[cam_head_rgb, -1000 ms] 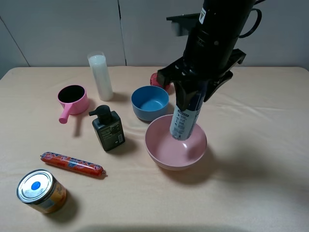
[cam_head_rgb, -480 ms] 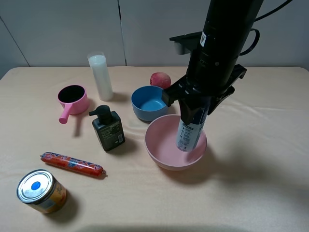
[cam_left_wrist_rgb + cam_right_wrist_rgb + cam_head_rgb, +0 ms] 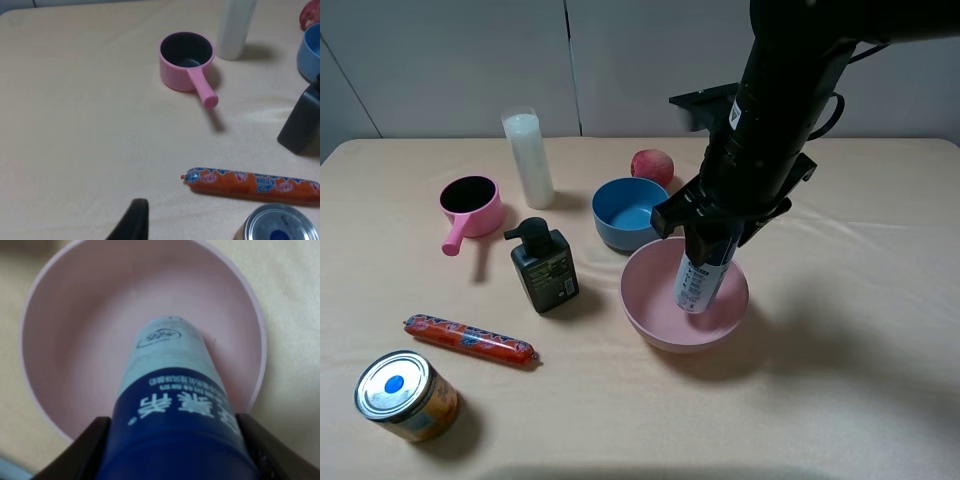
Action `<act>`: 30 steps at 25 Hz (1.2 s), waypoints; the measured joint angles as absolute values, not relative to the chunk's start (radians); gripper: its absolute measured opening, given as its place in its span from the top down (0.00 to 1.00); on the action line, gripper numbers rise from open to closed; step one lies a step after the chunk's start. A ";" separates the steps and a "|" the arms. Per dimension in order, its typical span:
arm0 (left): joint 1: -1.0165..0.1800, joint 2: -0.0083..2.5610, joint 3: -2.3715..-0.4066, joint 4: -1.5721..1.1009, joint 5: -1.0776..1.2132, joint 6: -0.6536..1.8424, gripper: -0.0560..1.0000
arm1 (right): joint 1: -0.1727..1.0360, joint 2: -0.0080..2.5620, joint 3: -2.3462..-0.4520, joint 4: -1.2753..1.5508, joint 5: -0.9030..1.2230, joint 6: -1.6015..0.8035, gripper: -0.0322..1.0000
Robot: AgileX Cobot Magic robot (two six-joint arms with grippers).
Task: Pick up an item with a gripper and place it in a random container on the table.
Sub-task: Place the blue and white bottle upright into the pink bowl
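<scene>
My right gripper (image 3: 712, 240) is shut on the tall slim bottle (image 3: 700, 282), dark blue above and white with print below. It holds the bottle nearly upright, its base down inside the large pale pink bowl (image 3: 650, 315). In the right wrist view the bottle (image 3: 170, 405) runs between my fingers (image 3: 82, 452) and points into the bowl (image 3: 75, 340). Whether the base touches the bowl's floor I cannot tell. Of my left gripper only one black fingertip (image 3: 132, 222) shows, above bare beige cloth (image 3: 75, 125).
A blue bowl (image 3: 631, 212) and a red fruit (image 3: 652, 164) stand just behind the pink bowl. A dark pump bottle (image 3: 544, 266), white cylinder (image 3: 528, 157), small pink handled pot (image 3: 470, 208), sausage (image 3: 468, 339) and tin can (image 3: 404, 395) are on the left.
My right gripper has moved a little right and down with the bottle, its base still inside the bowl.
</scene>
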State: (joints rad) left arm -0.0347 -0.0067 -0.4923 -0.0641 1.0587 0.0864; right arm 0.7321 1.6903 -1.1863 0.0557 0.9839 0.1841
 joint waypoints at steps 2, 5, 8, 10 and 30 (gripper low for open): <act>-0.035 -0.007 -0.492 -0.064 1.059 0.086 0.00 | 0.732 1.696 -1.183 0.049 0.977 0.184 0.60; -0.035 -0.007 -0.492 -0.064 1.059 0.086 0.00 | 0.732 1.718 -1.183 0.038 0.974 0.184 0.60; -0.035 -0.007 -0.492 -0.064 1.059 0.086 0.00 | 0.732 1.750 -1.183 0.037 0.972 0.183 0.60; -0.035 -0.007 -0.492 -0.064 1.059 0.086 0.00 | 0.732 1.770 -1.183 0.038 0.968 0.183 0.60; -0.035 -0.007 -0.492 -0.064 1.059 0.086 0.00 | 0.732 1.784 -1.183 0.049 0.946 0.180 0.31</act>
State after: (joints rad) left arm -0.0347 -0.0067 -0.4923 -0.0641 1.0587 0.0864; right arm 0.7321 1.7837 -1.1834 0.0486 0.9464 0.1802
